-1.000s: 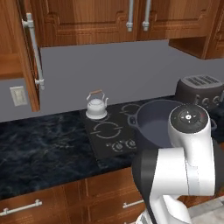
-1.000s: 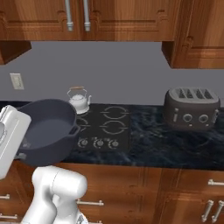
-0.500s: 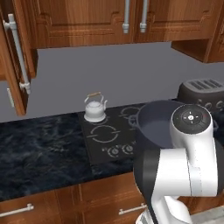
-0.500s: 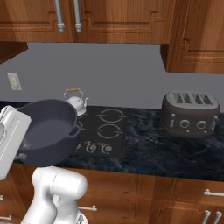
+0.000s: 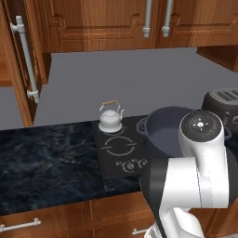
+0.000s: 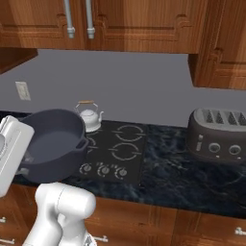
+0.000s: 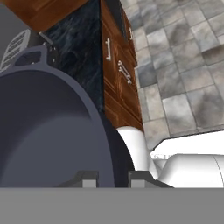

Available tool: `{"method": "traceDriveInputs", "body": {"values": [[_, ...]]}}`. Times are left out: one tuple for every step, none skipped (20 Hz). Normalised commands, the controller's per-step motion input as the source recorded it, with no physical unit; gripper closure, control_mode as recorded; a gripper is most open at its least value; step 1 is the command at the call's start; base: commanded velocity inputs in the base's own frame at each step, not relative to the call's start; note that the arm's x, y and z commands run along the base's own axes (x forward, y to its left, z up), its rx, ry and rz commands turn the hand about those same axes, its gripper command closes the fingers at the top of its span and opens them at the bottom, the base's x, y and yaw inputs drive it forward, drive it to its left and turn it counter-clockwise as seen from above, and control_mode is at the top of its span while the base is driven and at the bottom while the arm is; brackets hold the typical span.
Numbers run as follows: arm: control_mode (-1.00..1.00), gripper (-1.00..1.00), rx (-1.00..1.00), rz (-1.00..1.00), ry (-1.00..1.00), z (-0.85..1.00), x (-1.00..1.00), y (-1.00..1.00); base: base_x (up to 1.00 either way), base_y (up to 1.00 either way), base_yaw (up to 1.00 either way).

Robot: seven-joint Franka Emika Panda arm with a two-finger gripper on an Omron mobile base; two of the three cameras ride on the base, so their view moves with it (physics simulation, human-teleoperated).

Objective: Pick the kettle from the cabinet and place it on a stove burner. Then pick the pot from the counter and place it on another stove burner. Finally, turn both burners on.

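A: What differs from a moment ago?

B: The whole picture has slid sideways, so the cameras have moved with the base. The cooktop (image 6: 117,151) and toaster (image 6: 219,136) sit further right in the right base view than before. The pot (image 6: 55,150) keeps its place against the arm.

A: The big things first, then?

B: The black marble worktop (image 5: 46,155) runs the width of the scene, wooden cupboards above it. One cupboard door (image 5: 21,65) stands open at the left of the left base view, its long bar handle upright.

A: And the pot?

B: Lifted, hanging in front of the arm over the near edge of the worktop, beside the cooktop's left side in the right base view. Its mouth tilts a little toward the back wall, and its two loop handles line up roughly along the worktop.

A: The tool?

B: The tool (image 7: 111,177) is closed on the pot's rim, fingertips either side of the wall.

A: The kettle?

B: The kettle (image 5: 111,118) stands upright on the rear left burner, handle arched above. The other three rings lie bare.
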Motion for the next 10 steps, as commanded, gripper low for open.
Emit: {"method": "traceDriveInputs", "body": {"values": [[1.0,1.0,0.0,0.0,0.0,0.0,0.0,0.0,0.13,-0.14,0.19],[1.0,1.0,0.0,0.0,0.0,0.0,0.0,0.0,0.05,-0.16,0.19],[1.0,1.0,0.0,0.0,0.0,0.0,0.0,0.0,0.0,-0.11,0.18],[1.0,1.0,0.0,0.0,0.0,0.0,0.0,0.0,0.0,-0.1,0.19],[1.0,1.0,0.0,0.0,0.0,0.0,0.0,0.0,0.0,-0.07,0.17],[1.0,1.0,0.0,0.0,0.0,0.0,0.0,0.0,0.0,-0.07,0.15],[1.0,1.0,0.0,0.0,0.0,0.0,0.0,0.0,0.08,-0.02,0.13],[1.0,1.0,0.0,0.0,0.0,0.0,0.0,0.0,0.14,-0.03,0.11],[1.0,1.0,0.0,0.0,0.0,0.0,0.0,0.0,0.17,0.0,0.1],[1.0,1.0,0.0,0.0,0.0,0.0,0.0,0.0,0.16,0.0,0.08]]}}
